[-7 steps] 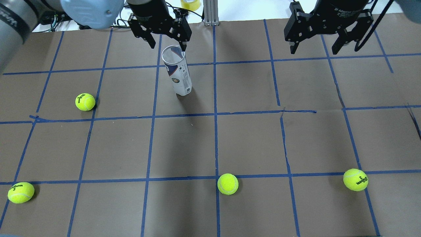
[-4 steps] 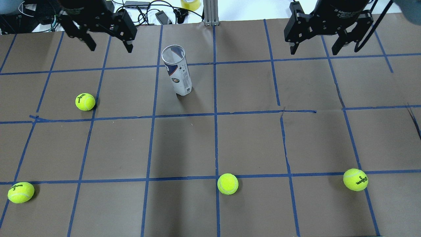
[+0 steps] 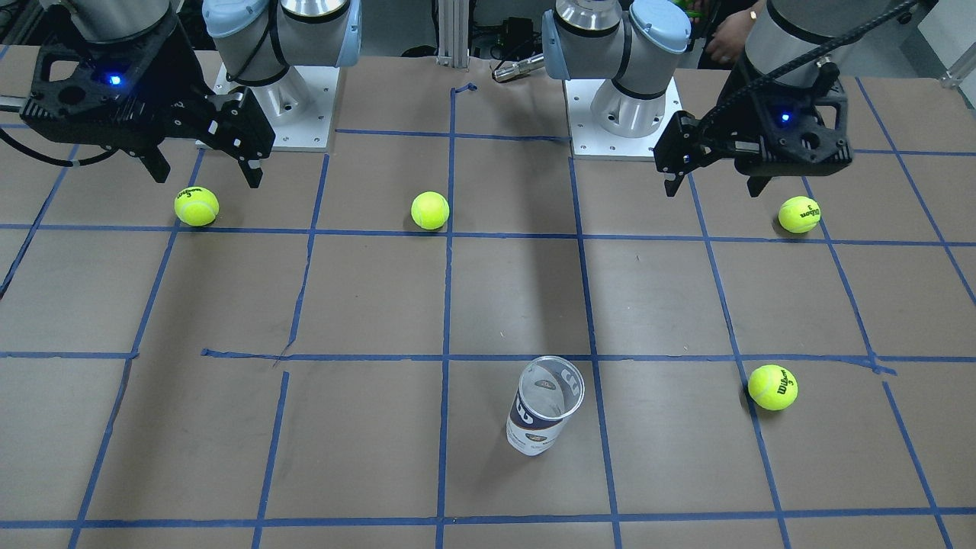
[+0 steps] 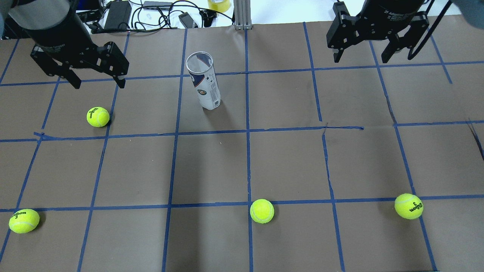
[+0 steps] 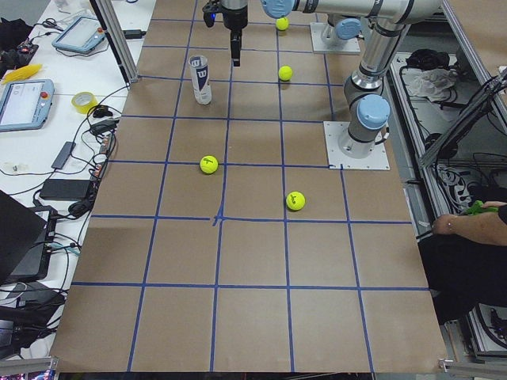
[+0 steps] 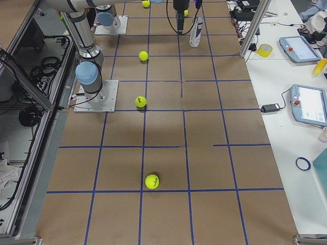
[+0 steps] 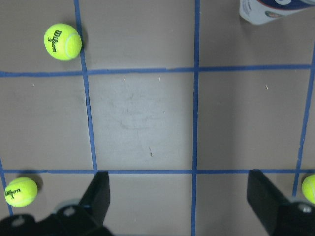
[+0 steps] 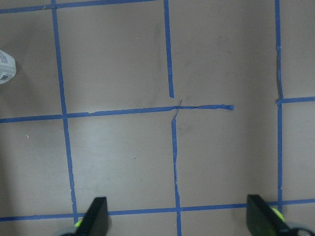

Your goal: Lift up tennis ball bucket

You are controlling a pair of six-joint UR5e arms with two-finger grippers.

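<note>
The tennis ball bucket [image 4: 204,81] is a clear can with a white and navy label. It stands upright and empty on the brown table, and also shows in the front view [image 3: 543,408]. My left gripper [image 4: 99,84] is open and empty. It hangs above the table well to the left of the bucket, apart from it. It also shows in the front view [image 3: 713,187]. The left wrist view shows only the bucket's base [image 7: 275,10] at the top right. My right gripper [image 4: 360,58] is open and empty, far to the right of the bucket.
Several yellow-green tennis balls lie on the table: one [image 4: 98,116] just below my left gripper, one at the near left [image 4: 24,220], one at the near middle [image 4: 261,210], one at the near right [image 4: 408,206]. Cables and a tape roll [image 4: 218,4] lie past the far edge.
My left gripper has moved away from the bucket's rim, going left and then nearer, and stays open. The bucket has stayed upright in place. The right arm has not moved.
</note>
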